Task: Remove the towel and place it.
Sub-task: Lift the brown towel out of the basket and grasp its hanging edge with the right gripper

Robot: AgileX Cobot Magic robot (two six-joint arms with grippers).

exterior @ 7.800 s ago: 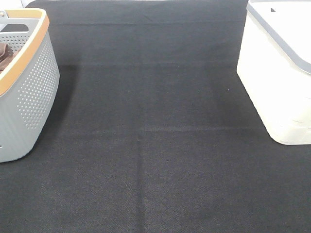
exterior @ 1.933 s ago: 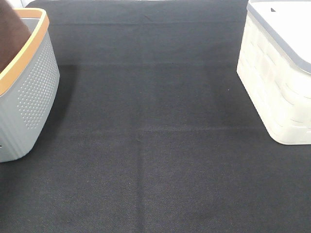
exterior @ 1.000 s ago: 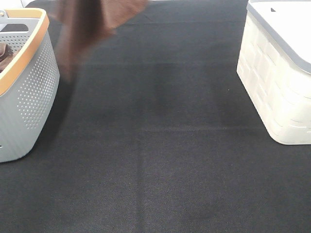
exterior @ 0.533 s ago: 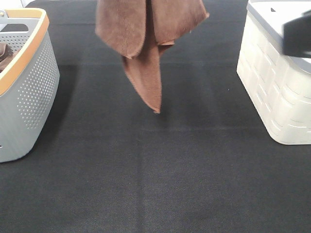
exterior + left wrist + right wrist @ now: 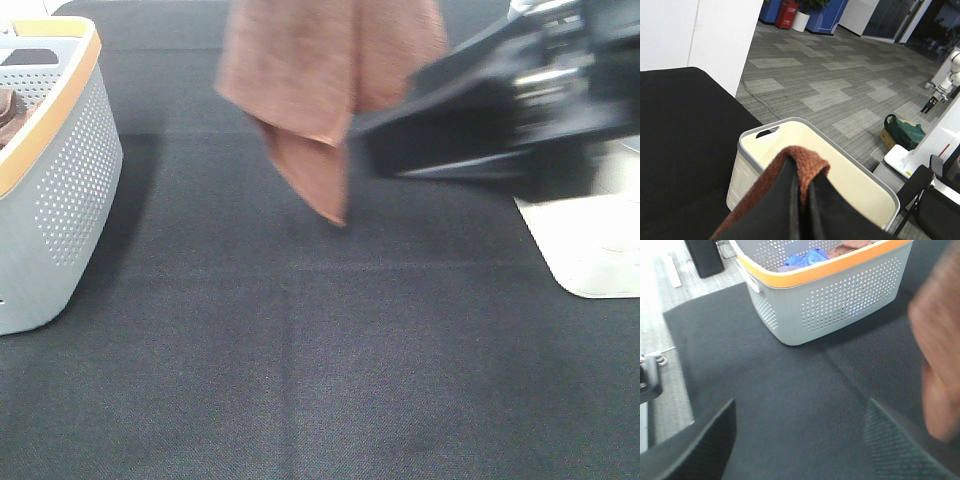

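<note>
The reddish-brown towel (image 5: 320, 90) hangs bunched above the middle back of the black mat, its lowest corner well above the mat. My left gripper is above the top edge of the exterior high view. In the left wrist view the left gripper (image 5: 800, 176) is shut on a fold of the towel (image 5: 807, 159). My right gripper (image 5: 375, 140), blurred, reaches in from the right and its tip is next to the towel's right side. In the right wrist view the right gripper (image 5: 800, 440) is open and empty, with the towel (image 5: 940, 355) blurred at one side.
A grey perforated basket (image 5: 60, 200) with an orange rim stands at the left and holds a darker brown bunched item (image 5: 8, 110); it also shows in the right wrist view (image 5: 840, 295). A white bin (image 5: 590, 250) stands at the right, largely behind the right arm; the left wrist view shows its rim (image 5: 790, 122).
The towel came up out of the basket and moved right to the mat's middle. In the last half second the right arm swung in from the right beside it, covering the white bin.
</note>
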